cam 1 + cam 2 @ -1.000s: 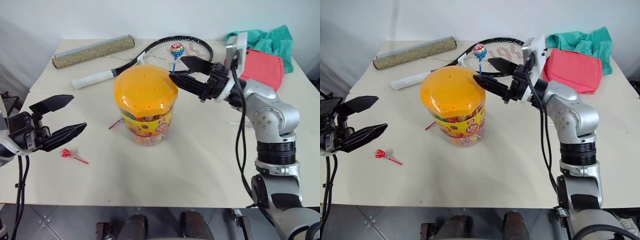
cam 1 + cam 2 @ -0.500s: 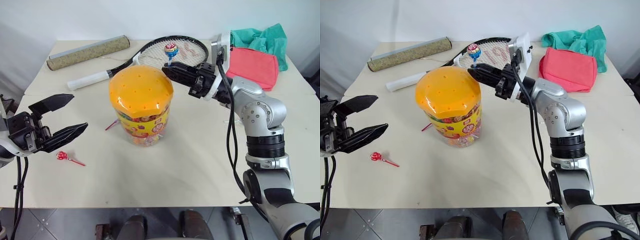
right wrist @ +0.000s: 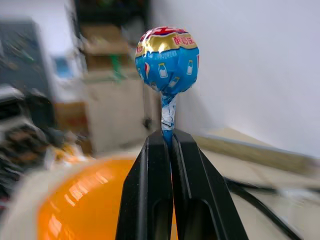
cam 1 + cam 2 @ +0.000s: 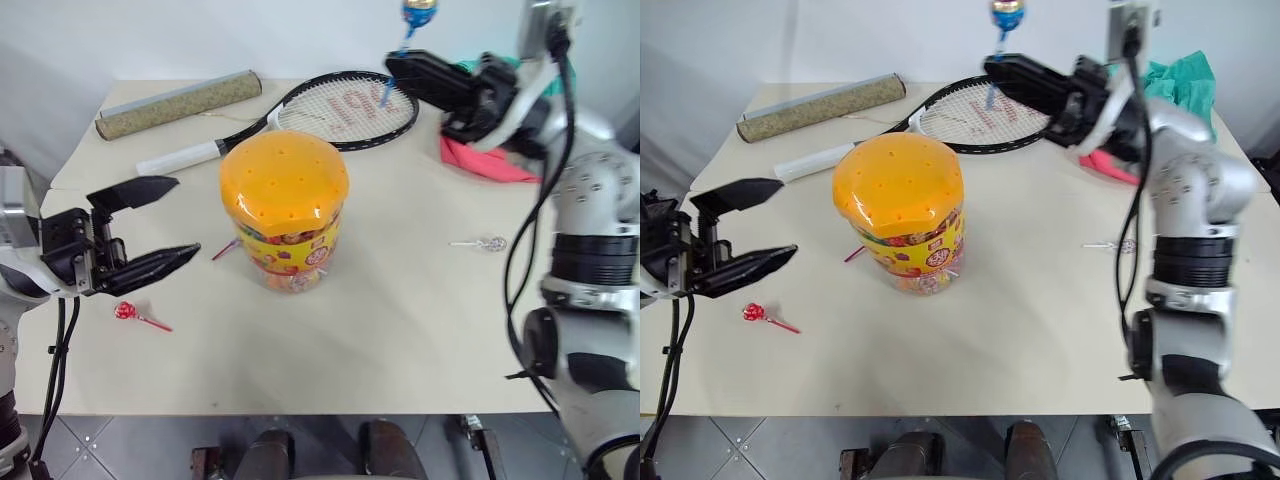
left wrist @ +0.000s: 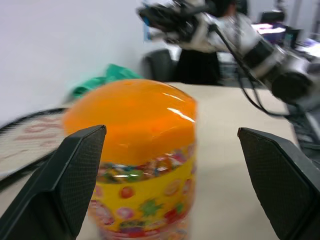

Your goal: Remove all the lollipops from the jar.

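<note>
Blue lollipop (image 3: 167, 60) pinched upright in the right gripper (image 3: 171, 142).
Jar (image 4: 286, 212) sits at the gripper's seven o'clock; left gripper (image 4: 165, 222) gapes, empty.

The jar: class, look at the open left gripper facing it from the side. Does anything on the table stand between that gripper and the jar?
A thin red stick beside the jar does. The left gripper faces the jar with open fingers over bare table. The red lollipop lies nearer the table's front edge, below the gripper, outside that path. In the left wrist view the jar sits squarely between the fingers.
</note>
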Tool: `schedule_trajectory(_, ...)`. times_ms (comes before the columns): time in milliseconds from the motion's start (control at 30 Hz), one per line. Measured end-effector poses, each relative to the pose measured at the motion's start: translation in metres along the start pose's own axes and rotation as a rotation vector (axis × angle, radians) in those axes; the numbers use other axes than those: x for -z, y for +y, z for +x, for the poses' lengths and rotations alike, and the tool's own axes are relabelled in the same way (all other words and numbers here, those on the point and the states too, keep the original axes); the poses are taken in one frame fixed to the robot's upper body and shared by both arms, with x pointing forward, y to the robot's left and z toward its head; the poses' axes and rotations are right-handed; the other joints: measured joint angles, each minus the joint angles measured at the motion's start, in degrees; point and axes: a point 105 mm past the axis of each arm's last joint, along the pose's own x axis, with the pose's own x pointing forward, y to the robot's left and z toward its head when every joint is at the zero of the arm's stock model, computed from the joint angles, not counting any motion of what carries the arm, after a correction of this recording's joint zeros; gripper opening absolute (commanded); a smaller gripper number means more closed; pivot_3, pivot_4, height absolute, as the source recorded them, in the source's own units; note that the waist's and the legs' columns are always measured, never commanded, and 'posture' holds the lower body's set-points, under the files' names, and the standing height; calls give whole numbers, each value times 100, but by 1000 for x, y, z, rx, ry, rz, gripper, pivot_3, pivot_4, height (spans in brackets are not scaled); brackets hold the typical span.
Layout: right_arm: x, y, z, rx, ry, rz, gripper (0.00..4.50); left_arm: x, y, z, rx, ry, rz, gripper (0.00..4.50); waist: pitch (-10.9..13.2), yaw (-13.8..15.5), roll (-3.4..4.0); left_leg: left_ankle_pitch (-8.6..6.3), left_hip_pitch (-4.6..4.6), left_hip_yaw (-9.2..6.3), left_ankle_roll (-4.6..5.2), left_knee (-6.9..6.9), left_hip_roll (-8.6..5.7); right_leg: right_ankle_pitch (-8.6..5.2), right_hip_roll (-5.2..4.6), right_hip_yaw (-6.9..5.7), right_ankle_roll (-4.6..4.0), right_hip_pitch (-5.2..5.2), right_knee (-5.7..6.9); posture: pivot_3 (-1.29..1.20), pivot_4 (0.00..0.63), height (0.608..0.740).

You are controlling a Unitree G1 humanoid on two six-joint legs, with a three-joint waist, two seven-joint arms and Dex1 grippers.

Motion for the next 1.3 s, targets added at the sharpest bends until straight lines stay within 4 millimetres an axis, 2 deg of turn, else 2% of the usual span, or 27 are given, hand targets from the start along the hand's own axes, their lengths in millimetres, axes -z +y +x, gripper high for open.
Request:
schedule_trajectory(67,30,-19,-41,149,219,9,26,5,-4,1,25,25,-7,4500,-1,31,-2,-1,-1,17,2,-3,0,0,0,1,0,2,-7,0,150,740)
schedule_trajectory(133,74,-28,-87,273,464,55,26,10,-7,-3,23,47,-24,4500,-1,66,-3,-2,-3,40,3,-3,3,0,0,0,0,0,-7,0,150,740)
schedule_trajectory(167,93,-26,-104,307,557,95,26,11,-8,-5,16,51,-29,4500,1,79,-1,-2,-6,60,5,-5,4,0,-2,2,0,-4,-16,0,150,740)
schedule_trajectory(200,111,-21,-115,326,623,148,26,10,-8,-7,8,55,-25,4500,4,76,4,-2,-6,74,6,-3,8,0,-2,3,0,-4,-19,0,150,740)
schedule_trajectory(267,130,-14,-131,356,702,154,26,9,-10,-5,15,57,-14,4500,4,56,10,0,-2,107,6,-2,21,-1,-1,0,1,-2,-41,0,150,740)
schedule_trajectory(367,174,-3,-177,440,892,149,26,16,-12,-8,8,67,-34,4500,4,106,10,-1,4,109,6,7,24,0,4,2,2,5,-39,0,150,740)
schedule_trajectory(433,190,1,-188,461,937,144,26,18,-13,-8,7,69,-45,4500,4,111,10,-1,4,112,6,15,22,1,1,4,4,5,-39,0,150,740)
schedule_trajectory(633,194,-9,-195,526,948,56,26,18,-15,-8,26,74,-45,4500,-9,118,-11,0,8,101,6,23,24,3,2,-1,7,21,-52,0,150,740)
schedule_trajectory(667,194,-9,-196,529,953,57,482,18,-15,-8,29,76,-44,4500,-10,121,-12,-1,8,96,6,26,24,3,3,-3,7,26,-56,0,150,740)
schedule_trajectory(733,193,-10,-198,544,962,62,920,18,-15,-9,34,79,-43,4500,-10,129,-13,-1,8,89,6,27,25,3,3,-6,7,30,-58,0,150,740)
schedule_trajectory(867,190,-9,-199,544,961,75,2208,18,-15,-9,34,86,-43,4500,-10,129,-13,-1,7,88,6,18,24,3,3,-9,7,29,-61,0,150,740)
schedule_trajectory(967,183,-6,-203,491,948,2,3171,19,-10,-19,-31,93,-51,4500,-8,126,-9,-1,6,92,6,8,23,3,3,-8,7,22,-62,0,150,740)
schedule_trajectory(1033,167,-4,-200,431,853,-46,3808,27,-3,-35,-119,136,-52,4500,-6,121,-5,-1,7,98,6,3,23,3,3,-9,7,19,-63,0,150,740)
schedule_trajectory(1100,135,1,-190,360,646,-86,4491,45,1,-58,-219,223,-69,4500,-5,103,-3,0,13,107,6,-1,29,3,10,-11,7,22,-68,0,150,740)
schedule_trajectory(1200,91,8,-168,278,267,-159,4491,69,0,-82,-316,320,-77,4500,-3,80,-8,0,21,102,3,2,50,4,31,-18,7,49,-105,0,150,740)
schedule_trajectory(1233,83,13,-161,242,195,-169,4491,76,-3,-89,-337,352,-70,4500,-3,88,-8,0,21,99,3,3,50,4,30,-18,7,50,-105,0,150,740)
schedule_trajectory(1300,83,24,-151,165,165,-181,4491,85,-7,-96,-364,391,-60,4500,-3,116,-8,-1,20,91,3,5,49,4,29,-18,8,50,-104,0,150,740)
